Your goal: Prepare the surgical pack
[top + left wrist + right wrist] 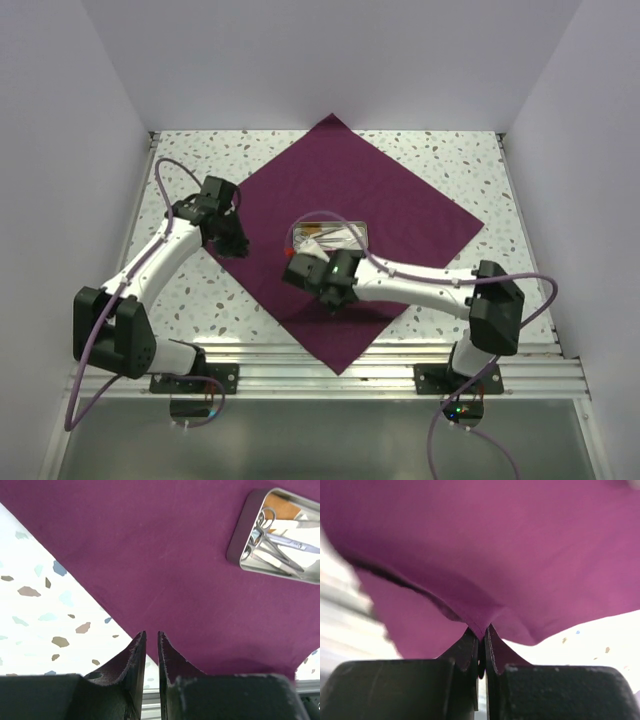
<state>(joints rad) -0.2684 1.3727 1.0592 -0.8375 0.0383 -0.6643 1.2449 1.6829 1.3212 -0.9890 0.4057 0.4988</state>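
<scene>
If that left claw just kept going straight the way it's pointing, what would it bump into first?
Probably the plum-purple fabric cloth, near its edge; the left gripper points at it. The shiny rectangular steel tray sits off to the side.

A white speckled table (450, 160) between plain pale walls (330, 60), metal rails (300, 385) at its near edge

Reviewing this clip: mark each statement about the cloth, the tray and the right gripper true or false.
1. The plum-purple fabric cloth lies spread out, one corner toward the arm bases. True.
2. The small shiny rectangular steel tray is empty. False: it holds steel scissors-like instruments.
3. The right gripper is shut on a fold of the cloth. True.
4. The tray sits off the cloth. False: it rests on the cloth.
</scene>
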